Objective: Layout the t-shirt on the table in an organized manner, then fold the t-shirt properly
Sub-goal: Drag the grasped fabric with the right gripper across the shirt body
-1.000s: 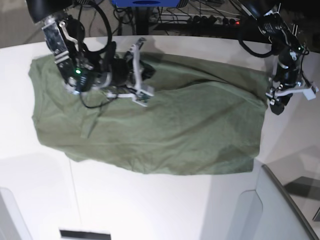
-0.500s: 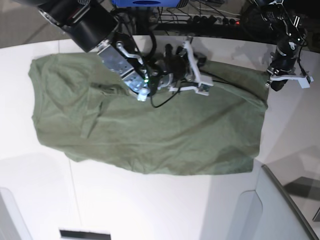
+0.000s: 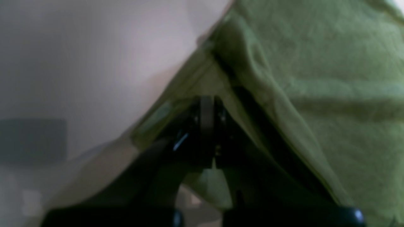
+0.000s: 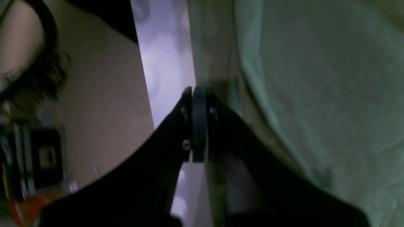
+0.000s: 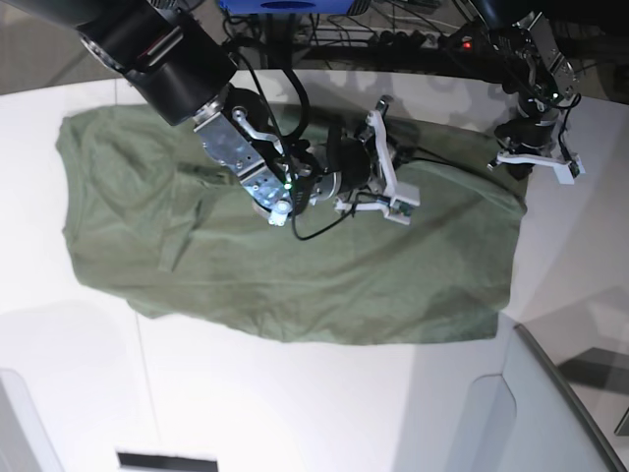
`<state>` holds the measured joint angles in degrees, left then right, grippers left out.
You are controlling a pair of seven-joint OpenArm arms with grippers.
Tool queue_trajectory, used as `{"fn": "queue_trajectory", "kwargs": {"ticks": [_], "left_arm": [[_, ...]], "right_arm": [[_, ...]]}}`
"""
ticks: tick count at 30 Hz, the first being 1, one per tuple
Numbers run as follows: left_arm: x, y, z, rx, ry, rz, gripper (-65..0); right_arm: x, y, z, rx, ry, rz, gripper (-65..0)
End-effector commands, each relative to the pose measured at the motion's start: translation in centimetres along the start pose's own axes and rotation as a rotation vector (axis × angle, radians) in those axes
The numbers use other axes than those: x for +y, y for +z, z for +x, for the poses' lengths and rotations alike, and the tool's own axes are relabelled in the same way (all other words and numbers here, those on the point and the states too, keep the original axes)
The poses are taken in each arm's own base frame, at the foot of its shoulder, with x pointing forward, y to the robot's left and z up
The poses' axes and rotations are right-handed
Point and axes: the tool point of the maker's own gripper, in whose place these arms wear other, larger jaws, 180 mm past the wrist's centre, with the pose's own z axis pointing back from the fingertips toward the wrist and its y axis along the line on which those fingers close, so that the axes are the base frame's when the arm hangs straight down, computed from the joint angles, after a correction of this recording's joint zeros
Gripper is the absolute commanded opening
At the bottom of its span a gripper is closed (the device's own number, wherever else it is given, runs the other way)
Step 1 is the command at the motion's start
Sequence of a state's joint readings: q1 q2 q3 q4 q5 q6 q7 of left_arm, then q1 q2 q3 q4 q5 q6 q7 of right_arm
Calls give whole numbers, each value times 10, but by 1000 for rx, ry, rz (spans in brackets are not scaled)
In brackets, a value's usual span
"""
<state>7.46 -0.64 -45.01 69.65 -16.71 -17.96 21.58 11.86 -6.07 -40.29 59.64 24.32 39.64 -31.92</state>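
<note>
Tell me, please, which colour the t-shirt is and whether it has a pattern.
The t-shirt is plain olive green, without pattern; the base view shows it best.

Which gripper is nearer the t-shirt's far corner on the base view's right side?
Left. The left gripper is shut on the t-shirt at that corner. The right gripper is shut near the middle of the shirt's far edge.

We see a plain green t-shirt (image 5: 314, 275) on a white table (image 5: 246, 393); both arms look black.
</note>
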Motion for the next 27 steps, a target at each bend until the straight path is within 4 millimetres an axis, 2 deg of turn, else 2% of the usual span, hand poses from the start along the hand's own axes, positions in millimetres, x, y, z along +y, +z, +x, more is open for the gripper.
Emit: {"fn": "queue_trajectory", "kwargs": {"ticks": [1,8,11,15,21,24,27], "left_arm": [[0,-1,17,-52,-1,-8,-650],[3,0,15,-44,-9,-2,-650],[3,-1,13,-40,-9,0,-650],[4,-1,12,-41,-6,2,-650],[14,-4,8,-41,3,15,-650],[16,-2,9,-44,0,16,-650],[9,2,24,-83,-16,5,-650]], "right_arm": [[-7,3,14,-40,-4,-5,-650],[-38,4,-16,-25,-119,-43,-650],[-45,4,-21,-50,-152,-55,-650],[-75,23,-30,-112,-259,-125,-650],[-118,56,-56,-108,-350,-275,-650],[-122,66,-43,-143,-313,-291,-650],[-106,70,-22,-206,-248,-283,-650]]}}
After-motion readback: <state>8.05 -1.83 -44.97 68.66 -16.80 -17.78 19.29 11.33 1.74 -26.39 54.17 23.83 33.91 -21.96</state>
